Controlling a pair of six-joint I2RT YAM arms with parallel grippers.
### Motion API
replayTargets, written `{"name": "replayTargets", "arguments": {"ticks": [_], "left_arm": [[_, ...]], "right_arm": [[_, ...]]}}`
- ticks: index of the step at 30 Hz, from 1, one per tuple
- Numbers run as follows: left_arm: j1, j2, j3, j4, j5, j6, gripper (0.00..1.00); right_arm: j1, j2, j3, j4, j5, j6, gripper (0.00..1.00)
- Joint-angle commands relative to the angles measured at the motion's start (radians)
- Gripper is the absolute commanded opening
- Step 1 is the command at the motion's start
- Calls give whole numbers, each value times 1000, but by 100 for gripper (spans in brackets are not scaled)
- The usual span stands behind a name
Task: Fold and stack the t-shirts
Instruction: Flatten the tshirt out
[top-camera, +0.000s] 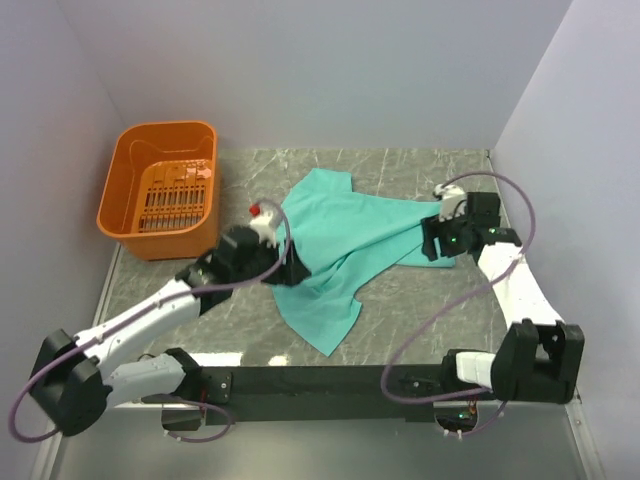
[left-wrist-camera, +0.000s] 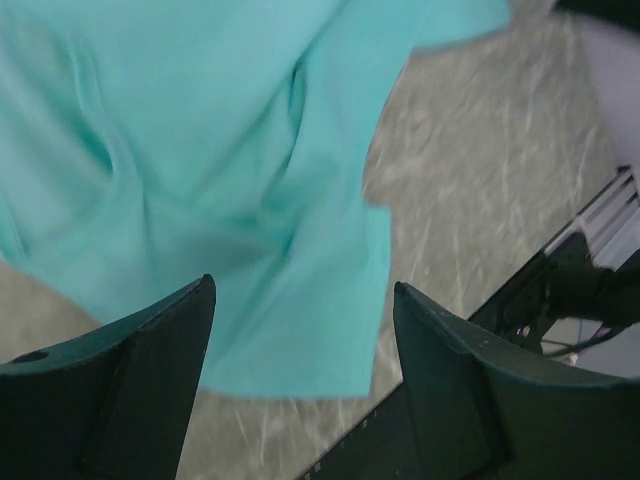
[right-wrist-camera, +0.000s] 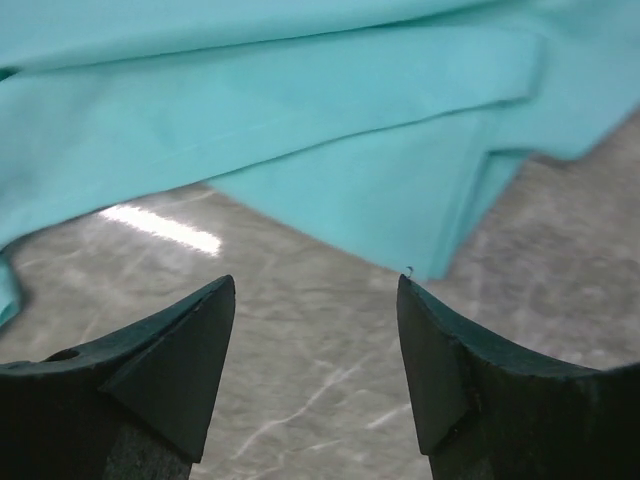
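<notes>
A grey, marble-veined table (top-camera: 420, 300) sits between pale, plain walls (top-camera: 330, 70). In its far left corner stands an orange plastic basket (top-camera: 115, 205) with a slotted floor, upright and well apart from the cloth. From the near left corner the white and black left arm (top-camera: 150, 315) reaches diagonally inward, and the left fingers (top-camera: 292, 270) end over the left edge of the teal-green t-shirt (top-camera: 345, 230). In the left wrist view these fingers (left-wrist-camera: 150, 350) stand apart with nothing clamped between them; the t-shirt (left-wrist-camera: 200, 150) lies rumpled below and beyond the tips, one hemmed corner of it on the table (left-wrist-camera: 470, 180). The t-shirt is in the middle of the table, unfolded and creased, running from the far centre down to a pointed corner near the black rail (top-camera: 330, 380) that joins the two bases, with a bunched part stretching off to the right. At that right end are the right fingers (top-camera: 432, 240), carried by the right arm (top-camera: 505, 275), which comes up from the near right corner with a grey-purple cable (top-camera: 400, 350) looping beside it. In the right wrist view the right fingers (right-wrist-camera: 180, 340) are also spread, holding nothing; bare table (right-wrist-camera: 300, 400) shows between them, and the t-shirt (right-wrist-camera: 300, 100) lies in flat layered folds just past the tips, its nearest corner close to the right-hand tip.
</notes>
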Motion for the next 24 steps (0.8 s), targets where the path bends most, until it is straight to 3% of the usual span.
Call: {"name": "replayTargets", "arguments": {"ticks": [1, 8, 16, 24], "left_arm": [[-59, -101, -128, 26, -99, -134, 77], [-93, -173, -325, 130, -130, -231, 77], [-109, -127, -343, 137, -153, -251, 77], [-107, -181, -383, 118, -156, -272, 77]], "right_arm": [[-109, 112, 104, 21, 0, -20, 72], [-138, 333, 256, 53, 69, 81, 69], [-145, 586, 483, 37, 135, 213, 62], [-152, 673, 482, 43, 141, 231, 60]]}}
